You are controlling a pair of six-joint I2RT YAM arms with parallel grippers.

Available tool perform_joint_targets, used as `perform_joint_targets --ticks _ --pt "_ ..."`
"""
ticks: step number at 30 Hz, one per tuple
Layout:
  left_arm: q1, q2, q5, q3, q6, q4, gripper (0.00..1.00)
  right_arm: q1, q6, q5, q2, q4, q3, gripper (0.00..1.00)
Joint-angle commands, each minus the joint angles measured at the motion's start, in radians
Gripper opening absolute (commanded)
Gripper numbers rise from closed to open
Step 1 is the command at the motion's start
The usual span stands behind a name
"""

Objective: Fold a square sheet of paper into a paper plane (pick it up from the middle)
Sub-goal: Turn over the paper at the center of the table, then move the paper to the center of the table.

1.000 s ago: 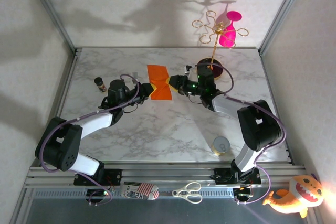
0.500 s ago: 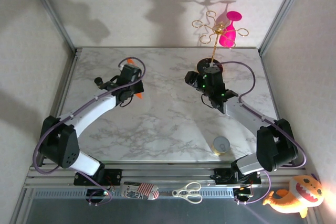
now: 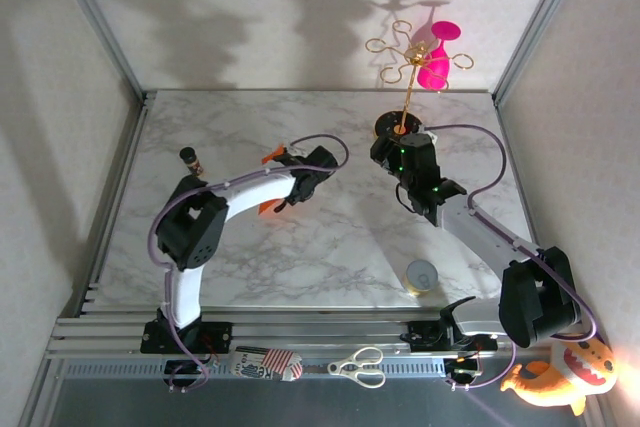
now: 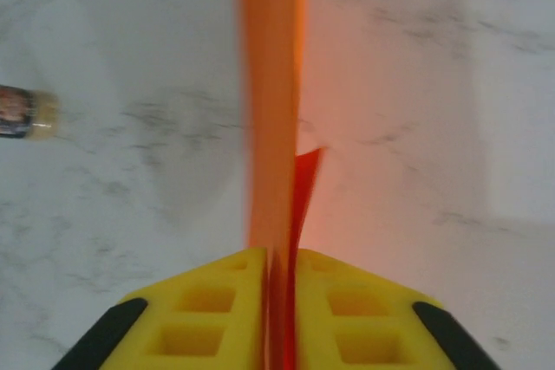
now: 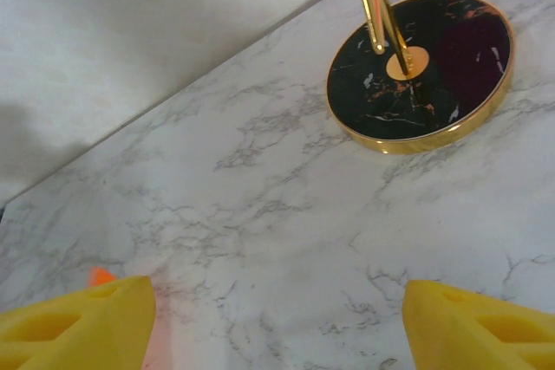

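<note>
So, a handover just took place. A second ago both claws were on the orange paper [image 4: 276, 110] at mid-table. Now the right claw [image 5: 277, 305] has let go and backed off toward the gold stand [image 5: 421, 71]. Its fingers are wide apart with nothing between them, just bare marble.

The left claw [image 4: 279, 253] now has the paper alone. Its yellow fingers [image 4: 217, 309] are pinched almost together on it. The wrist view shows the paper edge-on, doubled over and sticking straight out from the tips, clear of the table [image 3: 330, 247].

From above, the left arm has swung in toward centre. Orange corners peek out on either side of its forearm, left of mid-table and well apart from the stand.

My read is that at least one fold is in. I see no pointed dart shape yet, so the plane isn't done. One claw can't crease it, so the paper probably has to go back down or get a regrip from the right.

Count:
- arms: two
- orange paper: one
- gold stand: one
- pink glass [image 3: 435, 65] hung on the stand: one
- small bottle [image 3: 189, 159], left: one
- round can [image 3: 422, 275], near right: one
- scissors [image 3: 357, 367] on the front rail: one pair
- plush toy [image 3: 560, 375], off the table: one
</note>
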Motion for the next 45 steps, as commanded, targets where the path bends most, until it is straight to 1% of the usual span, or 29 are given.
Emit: perform_joint_targets --ticks 1,4,7,9,11,14,17,18,20,22,23,25,26,30,34,41,45 --pt "-0.006 0.017 0.180 0.020 -0.032 0.070 0.24 -0.007 0.022 0.031 0.008 -0.017 0.005 0.75" --pt "0.004 -0.001 0.323 0.016 -0.050 0.160 0.36 -0.007 0.020 0.011 0.030 -0.031 0.023 0.75" --pt "0.030 -0.049 0.414 -0.005 -0.054 0.236 0.48 -0.007 0.014 -0.040 0.071 -0.039 0.047 0.74" --pt "0.061 -0.100 0.459 -0.046 -0.069 0.291 0.51 0.000 0.021 -0.084 0.109 -0.045 0.069 0.73" --pt "0.103 -0.166 0.501 -0.110 -0.095 0.355 0.54 0.020 0.028 -0.115 0.157 -0.056 0.100 0.72" --pt "0.186 -0.295 0.551 -0.248 -0.158 0.469 0.60 0.082 0.046 -0.146 0.247 -0.077 0.166 0.70" --pt "0.277 -0.420 0.578 -0.388 -0.211 0.559 0.70 0.152 0.068 -0.190 0.343 -0.081 0.238 0.67" --pt "0.309 -0.458 0.618 -0.430 -0.214 0.586 0.73 0.179 0.076 -0.209 0.378 -0.076 0.264 0.66" --pt "0.373 -0.510 0.712 -0.487 -0.224 0.612 0.75 0.224 0.081 -0.248 0.440 -0.063 0.313 0.62" --pt "0.424 -0.561 0.774 -0.533 -0.230 0.632 0.79 0.261 0.077 -0.286 0.498 -0.060 0.363 0.62" --pt "0.447 -0.590 0.788 -0.557 -0.235 0.638 0.82 0.288 0.078 -0.307 0.524 -0.054 0.383 0.62" --pt "0.485 -0.647 0.796 -0.596 -0.240 0.655 0.95 0.314 0.077 -0.344 0.568 -0.050 0.419 0.61" --pt "0.506 -0.676 0.794 -0.615 -0.243 0.659 0.99 0.328 0.075 -0.358 0.590 -0.052 0.437 0.61" --pt "0.586 -0.762 0.794 -0.677 -0.264 0.674 1.00 0.365 0.079 -0.421 0.675 -0.064 0.510 0.58" --pt "0.646 -0.798 0.851 -0.726 -0.297 0.706 1.00 0.378 0.085 -0.457 0.751 -0.095 0.571 0.55" --pt "0.663 -0.787 0.896 -0.740 -0.311 0.728 0.99 0.377 0.062 -0.463 0.846 -0.180 0.655 0.53" --pt "0.663 -0.763 0.919 -0.740 -0.321 0.746 0.99 0.372 0.046 -0.449 0.865 -0.221 0.648 0.51"
